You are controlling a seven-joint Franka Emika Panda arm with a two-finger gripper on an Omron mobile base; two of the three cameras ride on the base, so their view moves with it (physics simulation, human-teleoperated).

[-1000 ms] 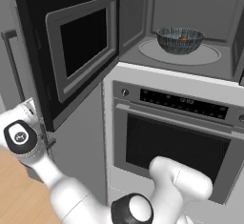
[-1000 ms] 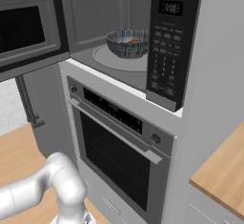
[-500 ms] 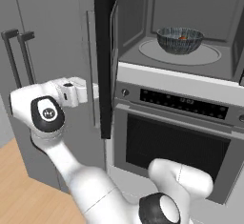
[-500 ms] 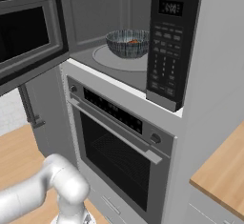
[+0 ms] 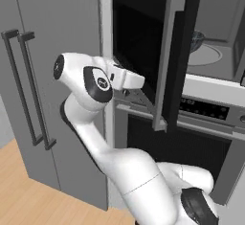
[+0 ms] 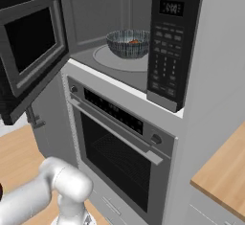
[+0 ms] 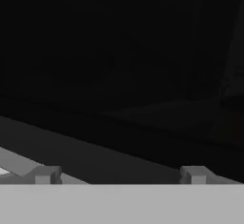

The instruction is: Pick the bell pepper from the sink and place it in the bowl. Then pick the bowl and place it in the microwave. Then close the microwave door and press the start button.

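Black microwave door (image 5: 143,51) ajar, long axis horizontal.

- Both base views are evenly and softly lit, with no hard shadows and no glare.
- The microwave (image 6: 119,51) cavity is evenly lit to its back wall.
- Edges look slightly soft and coarse throughout; straight lines stay straight at the borders.
- The hand view is almost black, detail lost against the door (image 5: 158,51).
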